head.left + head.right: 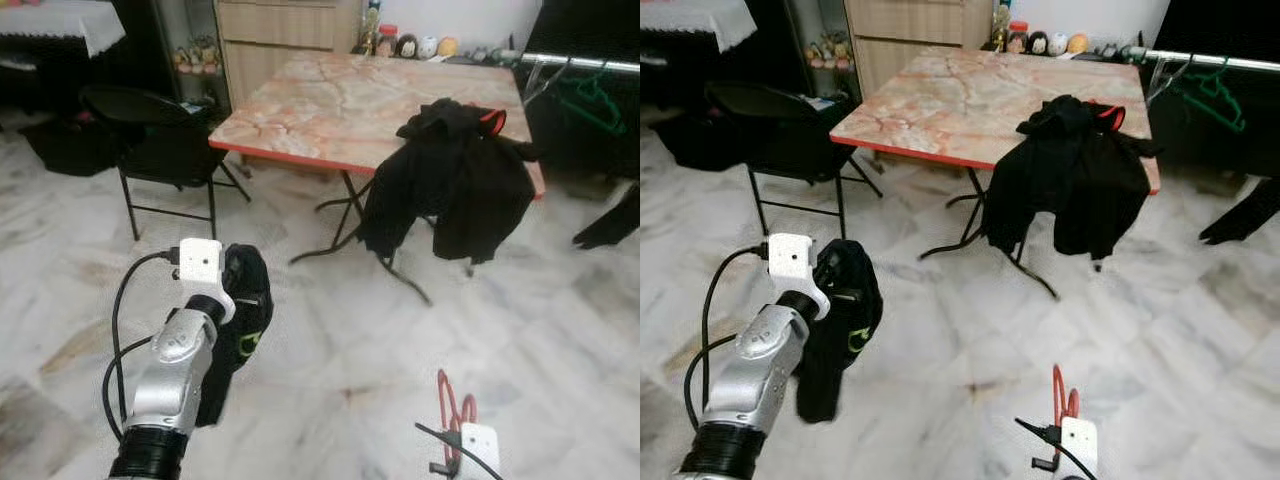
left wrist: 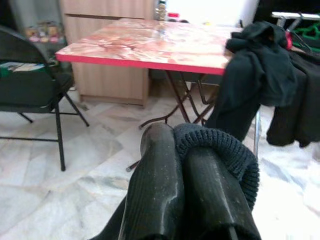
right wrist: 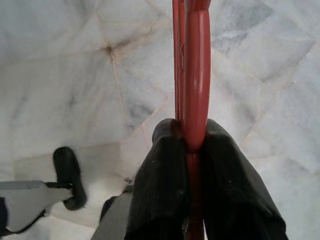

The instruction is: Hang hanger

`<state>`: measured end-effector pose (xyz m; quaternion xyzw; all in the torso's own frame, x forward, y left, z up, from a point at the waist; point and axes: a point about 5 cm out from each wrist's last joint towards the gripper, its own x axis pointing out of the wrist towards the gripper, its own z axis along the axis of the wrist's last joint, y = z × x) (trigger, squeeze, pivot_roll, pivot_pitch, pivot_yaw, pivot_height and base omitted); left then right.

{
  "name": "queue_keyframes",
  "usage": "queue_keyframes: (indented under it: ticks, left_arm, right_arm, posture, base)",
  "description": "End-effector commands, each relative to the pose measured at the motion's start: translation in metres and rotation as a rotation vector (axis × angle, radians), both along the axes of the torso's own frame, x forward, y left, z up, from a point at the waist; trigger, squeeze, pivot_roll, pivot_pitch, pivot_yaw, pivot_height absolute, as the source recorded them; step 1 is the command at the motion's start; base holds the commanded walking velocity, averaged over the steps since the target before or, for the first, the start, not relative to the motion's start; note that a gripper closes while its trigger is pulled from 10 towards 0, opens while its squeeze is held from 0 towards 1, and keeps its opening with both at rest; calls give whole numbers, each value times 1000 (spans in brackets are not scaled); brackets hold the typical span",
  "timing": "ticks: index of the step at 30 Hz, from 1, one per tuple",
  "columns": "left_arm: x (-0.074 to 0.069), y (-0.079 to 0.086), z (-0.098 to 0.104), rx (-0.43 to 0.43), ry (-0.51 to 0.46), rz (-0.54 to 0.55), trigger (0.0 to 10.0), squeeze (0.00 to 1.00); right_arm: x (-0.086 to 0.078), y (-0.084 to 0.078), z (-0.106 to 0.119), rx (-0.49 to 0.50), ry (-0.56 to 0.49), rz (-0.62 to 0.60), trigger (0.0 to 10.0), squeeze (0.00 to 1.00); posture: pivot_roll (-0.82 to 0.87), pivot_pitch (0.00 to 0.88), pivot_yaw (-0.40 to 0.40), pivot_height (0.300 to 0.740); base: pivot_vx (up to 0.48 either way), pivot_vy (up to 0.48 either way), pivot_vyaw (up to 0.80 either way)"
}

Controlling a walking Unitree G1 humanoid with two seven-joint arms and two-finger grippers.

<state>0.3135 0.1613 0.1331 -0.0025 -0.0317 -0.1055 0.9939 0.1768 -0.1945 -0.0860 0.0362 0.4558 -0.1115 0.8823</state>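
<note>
My right gripper [image 3: 189, 137] is shut on a red plastic hanger [image 3: 192, 65], which sticks up above the wrist at the bottom of the eye views [image 1: 450, 405]. My left gripper [image 2: 177, 150] is shut on a black knit garment [image 1: 240, 320] with a green mark, which hangs from it over the floor. A pile of black clothes [image 1: 450, 180] with a red hanger tip droops over the near right corner of the marble-topped folding table [image 1: 330, 100]. A metal clothes rail [image 1: 580, 62] with a green hanger [image 1: 590, 100] stands at the far right.
A black folding chair [image 1: 150, 140] stands left of the table. Wooden drawers [image 1: 280, 35] are behind it. Small jars and figures stand beyond the table's far edge. More dark clothing [image 1: 610, 225] hangs at the right edge. Marble floor [image 1: 400, 330] lies open ahead.
</note>
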Motion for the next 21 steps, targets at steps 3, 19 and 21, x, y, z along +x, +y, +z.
queue_keyframes:
  ticks: [3,19,21]
  left_arm:
    - [-3,-10,14,24,-63,-56,10000,0]
    - [-5,-10,18,7,-74,-39,10000,0]
    - [-5,-9,19,3,-77,-35,10000,0]
  right_arm:
    - [-3,-3,-1,-5,5,-32,10000,0]
    - [-3,-6,-1,-26,11,-22,10000,0]
    - [-3,-6,0,-24,6,-25,10000,0]
  posture:
    - [-44,0,-24,732]
    - [-43,0,-32,732]
    - [-43,0,-33,732]
  base:
    - [0,0,0]
    - [146,0,-289]
    - [334,0,0]
